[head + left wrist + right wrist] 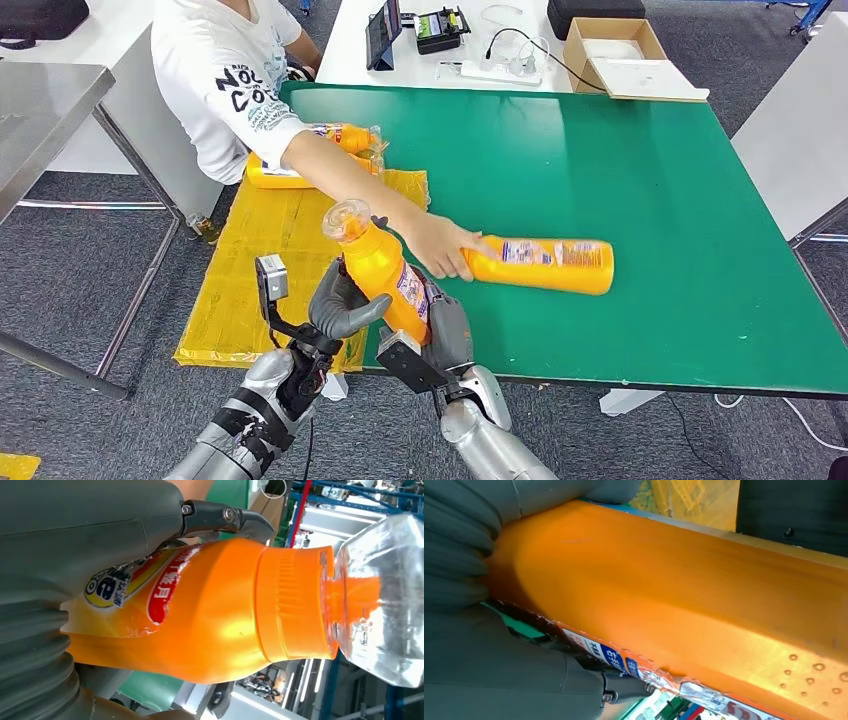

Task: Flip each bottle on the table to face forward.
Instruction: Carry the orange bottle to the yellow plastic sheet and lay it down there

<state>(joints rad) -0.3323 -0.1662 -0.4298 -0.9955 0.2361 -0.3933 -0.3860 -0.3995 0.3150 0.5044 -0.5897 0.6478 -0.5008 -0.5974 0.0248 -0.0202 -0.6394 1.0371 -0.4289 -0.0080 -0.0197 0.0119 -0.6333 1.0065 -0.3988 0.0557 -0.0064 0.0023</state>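
Note:
An orange bottle (385,275) with a clear cap stands tilted above the near left corner of the green table (650,180). My left hand (342,303) grips its left side and my right hand (447,330) holds its lower right side. The left wrist view shows the bottle's orange shoulder (215,610) and clear cap up close; the right wrist view shows its orange body (684,590) and label edge. A second orange bottle (545,264) lies on its side on the table, with a person's hand (445,250) on its neck end.
The person in a white shirt (225,80) leans in from the far left. More orange bottles (300,165) lie on a yellow sheet (270,270) on the left end of the table. A cardboard box (610,55) and electronics sit on the white table behind.

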